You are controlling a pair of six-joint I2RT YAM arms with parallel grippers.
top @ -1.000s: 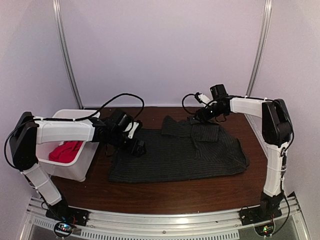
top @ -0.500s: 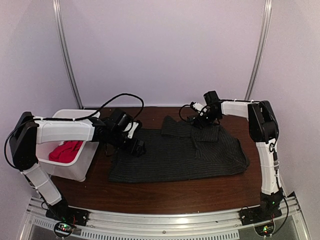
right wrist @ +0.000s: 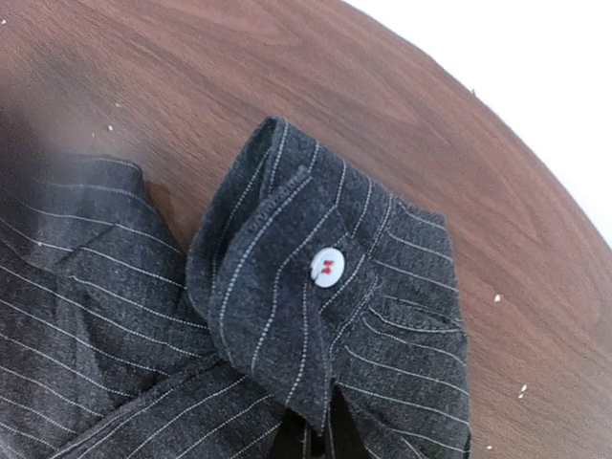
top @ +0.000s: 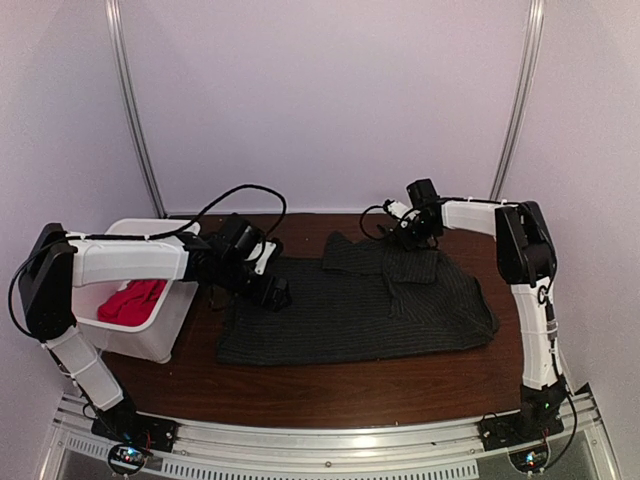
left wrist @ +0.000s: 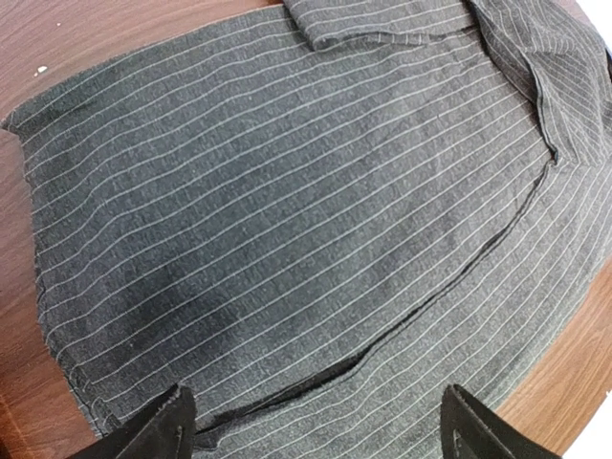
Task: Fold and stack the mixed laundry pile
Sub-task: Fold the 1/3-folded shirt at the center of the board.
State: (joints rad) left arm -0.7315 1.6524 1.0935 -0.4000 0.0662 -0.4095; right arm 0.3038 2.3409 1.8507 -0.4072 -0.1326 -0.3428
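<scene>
My right tool [top: 404,233] is now gripping the far cuff [right wrist: 325,277] of the shirt [top: 350,305], having just closed; my left tool [left wrist: 314,421] is hovering wide above the shirt's left side.

My left wrist view shows only my left fingertips [left wrist: 158,430] at its bottom edge, and the pinstriped shirt [left wrist: 287,220] runs off every side but the left. In my right wrist view the cuff [right wrist: 316,306] passes the bottom edge, with my fingertips showing there. From above, the bin [top: 150,340] wall hides part of the red T-shirt [top: 130,298].
</scene>
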